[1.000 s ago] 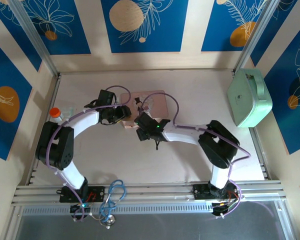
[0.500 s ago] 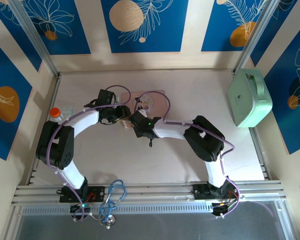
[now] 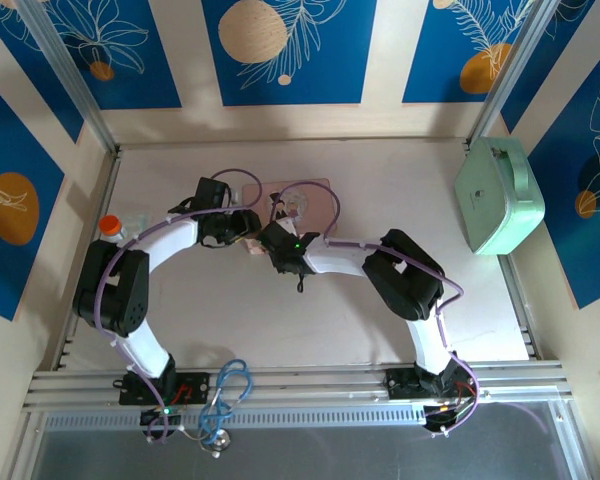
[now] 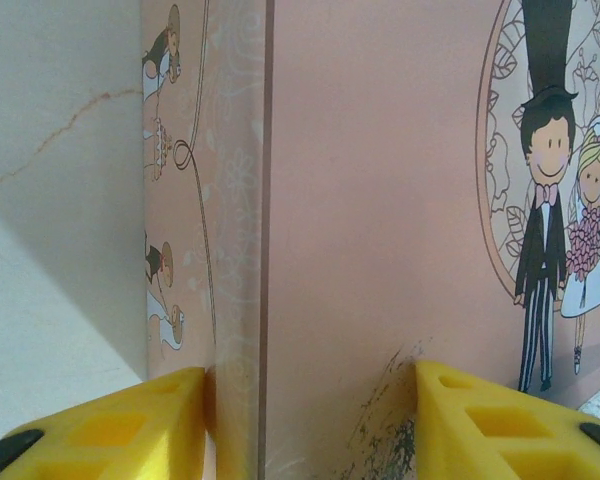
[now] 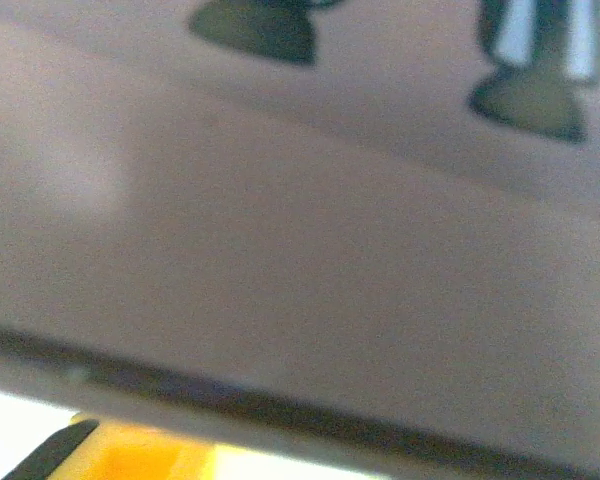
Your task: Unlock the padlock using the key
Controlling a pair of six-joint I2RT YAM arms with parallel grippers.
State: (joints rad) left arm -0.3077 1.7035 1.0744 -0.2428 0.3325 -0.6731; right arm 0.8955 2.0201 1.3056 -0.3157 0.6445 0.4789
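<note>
Right hand (image 3: 272, 240) has moved down against the pink tin (image 4: 380, 200)

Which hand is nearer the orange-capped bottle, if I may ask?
Left. The left hand is right of the bottle at the pink tin; the right hand is farther right.

beige table (image 3: 230, 320) boxed in by cream walls (image 3: 380, 50) with blue leaf-print panels (image 3: 320, 70), orange discs; aluminium rail (image 3: 300, 378) at near edge.

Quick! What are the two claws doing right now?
Left gripper: fingers astride the tin's edge; grip cannot be told.
Right gripper: close against the tin, blurred; cannot tell.
</note>
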